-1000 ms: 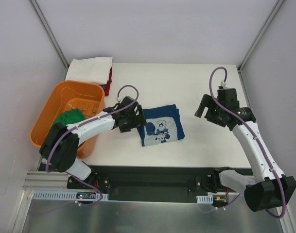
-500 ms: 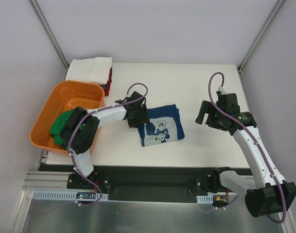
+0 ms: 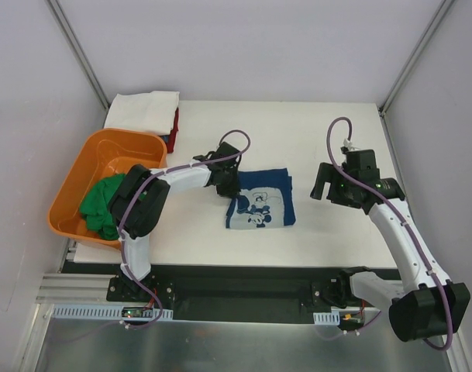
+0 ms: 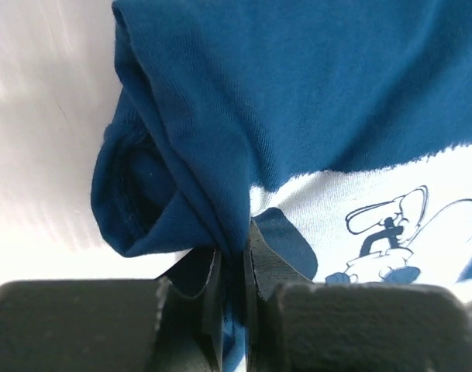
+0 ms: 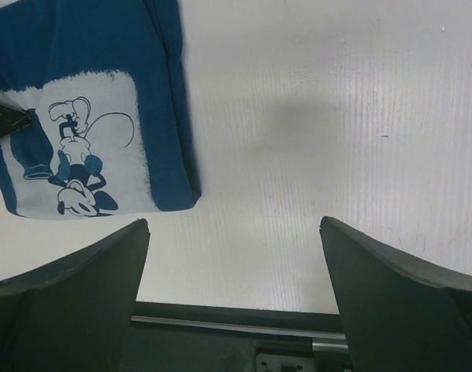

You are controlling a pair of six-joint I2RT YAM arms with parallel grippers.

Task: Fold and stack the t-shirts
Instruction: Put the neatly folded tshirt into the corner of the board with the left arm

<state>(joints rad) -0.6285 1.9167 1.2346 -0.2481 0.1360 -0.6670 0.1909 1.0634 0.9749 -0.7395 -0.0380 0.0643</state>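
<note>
A navy blue t-shirt (image 3: 260,199) with a white cartoon print lies folded at the middle of the white table. My left gripper (image 3: 229,184) is at the middle of its left edge, shut on a bunched fold of the navy cloth (image 4: 220,155); the left gripper (image 4: 234,244) pinches that fold between its jaws. To the right of the shirt my right gripper (image 3: 329,184) hangs above the bare table, open and empty. In the right wrist view the right gripper (image 5: 234,225) has the navy shirt (image 5: 88,46) off to its upper left. A green t-shirt (image 3: 104,203) lies crumpled in the tub. A white t-shirt (image 3: 146,111) rests folded on a red one (image 3: 176,122) at the back left.
An orange plastic tub (image 3: 119,159) stands at the table's left side, overhanging the edge. Grey walls close in the table on the left, back and right. The black mounting rail (image 3: 236,283) runs along the near edge.
My left gripper has moved right onto the middle of the navy shirt's left edge and gone from open to shut on the cloth, bunching it. The right gripper has shifted slightly and stays open.
</note>
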